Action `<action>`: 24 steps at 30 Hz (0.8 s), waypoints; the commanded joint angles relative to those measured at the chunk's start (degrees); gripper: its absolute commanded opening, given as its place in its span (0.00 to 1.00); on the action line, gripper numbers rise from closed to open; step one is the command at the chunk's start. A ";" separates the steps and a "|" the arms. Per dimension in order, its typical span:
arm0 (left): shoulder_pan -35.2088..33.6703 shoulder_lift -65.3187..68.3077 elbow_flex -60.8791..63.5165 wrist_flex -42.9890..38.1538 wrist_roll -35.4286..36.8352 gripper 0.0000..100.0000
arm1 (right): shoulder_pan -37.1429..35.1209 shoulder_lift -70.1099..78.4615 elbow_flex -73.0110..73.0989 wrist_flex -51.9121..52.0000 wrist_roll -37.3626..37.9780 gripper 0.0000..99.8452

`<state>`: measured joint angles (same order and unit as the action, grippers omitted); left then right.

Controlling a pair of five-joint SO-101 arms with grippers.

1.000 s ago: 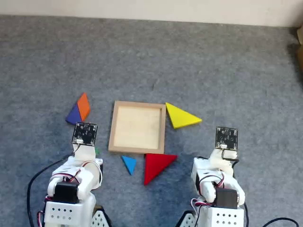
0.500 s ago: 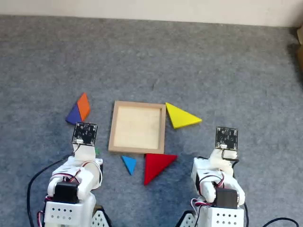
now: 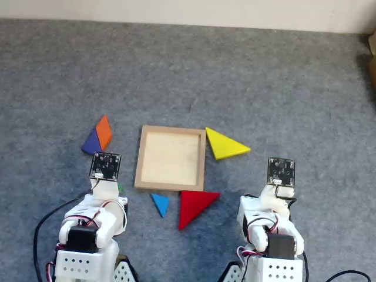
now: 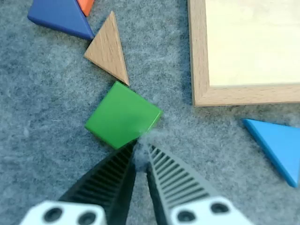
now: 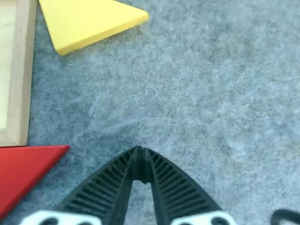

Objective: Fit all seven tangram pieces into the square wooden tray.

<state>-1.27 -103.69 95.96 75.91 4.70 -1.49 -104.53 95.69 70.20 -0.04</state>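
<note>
The square wooden tray (image 3: pixel 140 160) lies on the grey carpet with nothing inside it. Around it lie a yellow triangle (image 3: pixel 225 144), a red triangle (image 3: pixel 194 205), a small blue triangle (image 3: pixel 160 203), and an orange piece (image 3: pixel 104 131) touching a dark blue triangle (image 3: pixel 91 143). In the left wrist view my left gripper (image 4: pixel 140 146) is shut, its tips just short of a green square (image 4: pixel 123 115), with a plain wooden triangle (image 4: pixel 109 48) beyond it. My right gripper (image 5: pixel 138 151) is shut over bare carpet to the right of the red triangle (image 5: pixel 23 169) and on the near side of the yellow triangle (image 5: pixel 84 21).
Both arm bases stand at the near edge, left arm (image 3: pixel 97 220) and right arm (image 3: pixel 271 223). Open carpet stretches behind the tray to the pale wall. A brown object (image 3: pixel 372 56) shows at the far right edge.
</note>
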 commanded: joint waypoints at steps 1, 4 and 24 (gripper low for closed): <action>0.22 -0.40 1.19 0.26 0.26 0.00 | 0.66 -0.66 8.22 0.66 -0.35 0.01; 0.22 -0.40 1.19 0.26 0.26 0.00 | 3.21 -0.75 6.81 0.04 -0.35 0.01; 0.22 -0.40 1.19 0.26 0.26 0.00 | 17.54 -0.31 -21.05 -13.85 23.82 0.06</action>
<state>-1.27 -103.69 95.96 75.91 4.70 18.64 -104.62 82.51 56.84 22.99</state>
